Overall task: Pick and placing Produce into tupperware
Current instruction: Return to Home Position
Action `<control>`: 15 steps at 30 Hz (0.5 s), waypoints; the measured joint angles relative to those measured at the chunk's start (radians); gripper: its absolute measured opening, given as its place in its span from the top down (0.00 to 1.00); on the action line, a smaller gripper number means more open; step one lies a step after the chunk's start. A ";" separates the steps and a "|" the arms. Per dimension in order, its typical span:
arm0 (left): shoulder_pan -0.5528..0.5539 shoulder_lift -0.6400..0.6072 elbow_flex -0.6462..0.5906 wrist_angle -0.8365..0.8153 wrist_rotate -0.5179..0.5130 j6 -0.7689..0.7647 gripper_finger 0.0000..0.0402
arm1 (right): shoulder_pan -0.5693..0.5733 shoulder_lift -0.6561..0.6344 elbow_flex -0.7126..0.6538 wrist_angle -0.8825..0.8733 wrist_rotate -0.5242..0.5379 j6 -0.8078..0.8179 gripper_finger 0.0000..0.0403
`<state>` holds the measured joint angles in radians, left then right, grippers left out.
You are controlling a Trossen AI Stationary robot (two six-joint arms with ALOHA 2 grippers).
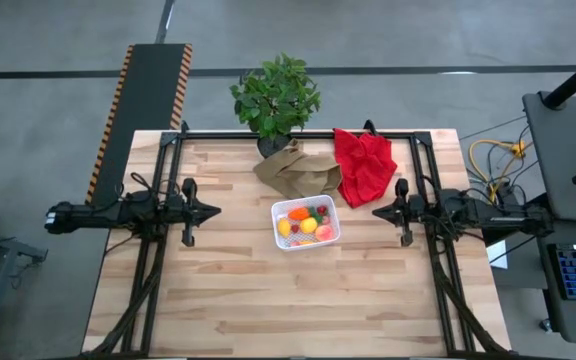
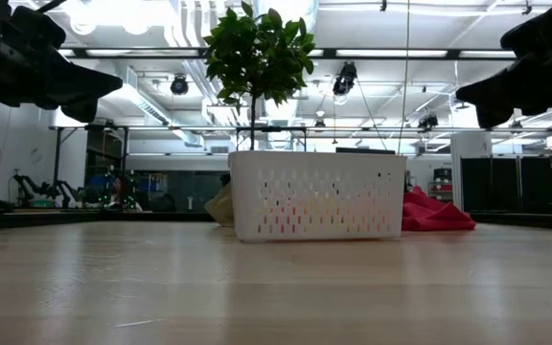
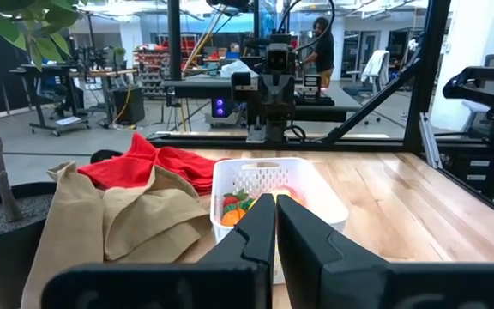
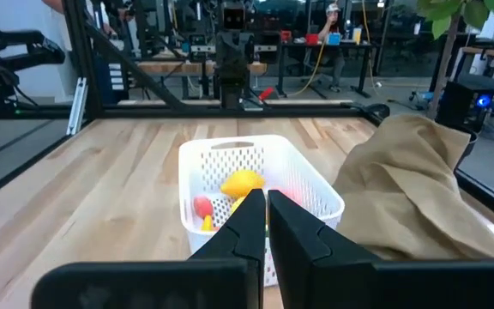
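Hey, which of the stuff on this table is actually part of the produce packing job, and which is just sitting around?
Part of the job: white tupperware; toy produce inside it; left gripper and right gripper, both shut, one on each side of it.
Just lying about: brown cloth; red cloth; potted plant.

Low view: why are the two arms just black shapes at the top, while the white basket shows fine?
Low view: bright ceiling lights behind them leave the left gripper and right gripper as dark silhouettes, and the pale wooden table carries a sheen. High view: even light from above, no glare on the white perforated plastic container.
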<state>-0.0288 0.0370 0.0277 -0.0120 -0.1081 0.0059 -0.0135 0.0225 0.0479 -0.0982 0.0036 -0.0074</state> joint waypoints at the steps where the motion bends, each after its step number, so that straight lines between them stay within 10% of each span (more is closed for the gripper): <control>1: 0.000 0.001 0.000 0.000 0.000 0.000 1.00 | 0.000 0.005 0.000 0.000 0.000 0.000 0.98; 15: 0.000 0.002 0.000 0.002 -0.001 -0.025 1.00 | 0.000 0.014 0.000 0.000 -0.002 0.000 0.98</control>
<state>-0.0284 0.0395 0.0280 -0.0105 -0.1093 -0.0189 -0.0134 0.0364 0.0479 -0.0982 0.0021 -0.0074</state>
